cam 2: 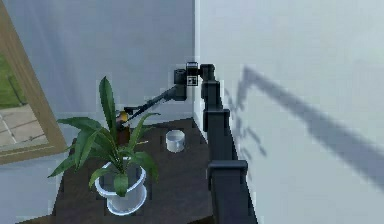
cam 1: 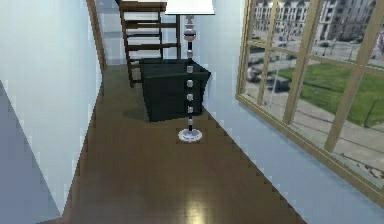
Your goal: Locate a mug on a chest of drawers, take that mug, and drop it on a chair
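A small pale mug-like cup [cam 2: 175,141] stands on a dark wooden top [cam 2: 185,185], right of a leafy plant. The dark arm [cam 2: 222,150] rises past the cup, and the gripper [cam 2: 130,110] reaches out to the left beyond it, farther up the picture. A small yellowish thing [cam 2: 122,118] lies at its far end, partly behind leaves, so I cannot tell whether the gripper holds anything. In the forward view a dark box [cam 1: 175,88] stands down the corridor, with a wooden ladder-back chair [cam 1: 148,35] behind it.
A green plant in a white pot [cam 2: 120,185] takes up the left of the dark top. A floor lamp [cam 1: 190,75] with a white shade stands in front of the box. A large window [cam 1: 320,70] lines the forward view's right, a pale wall its left.
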Available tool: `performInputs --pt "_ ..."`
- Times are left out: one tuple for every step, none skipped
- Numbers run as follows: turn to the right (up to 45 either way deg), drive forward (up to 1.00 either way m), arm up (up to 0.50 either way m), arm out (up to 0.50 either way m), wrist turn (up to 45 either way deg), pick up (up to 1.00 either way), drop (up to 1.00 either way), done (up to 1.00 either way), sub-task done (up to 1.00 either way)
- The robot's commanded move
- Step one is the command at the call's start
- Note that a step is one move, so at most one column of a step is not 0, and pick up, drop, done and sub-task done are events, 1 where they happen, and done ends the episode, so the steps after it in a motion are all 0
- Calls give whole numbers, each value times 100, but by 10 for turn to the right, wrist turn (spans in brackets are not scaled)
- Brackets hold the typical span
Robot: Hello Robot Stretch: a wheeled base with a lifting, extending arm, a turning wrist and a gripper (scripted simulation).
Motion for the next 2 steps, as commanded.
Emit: performInputs --pt "0 0 0 0 450 0 0 0 0" --pt "0 0 0 0 330 0 0 0 0"
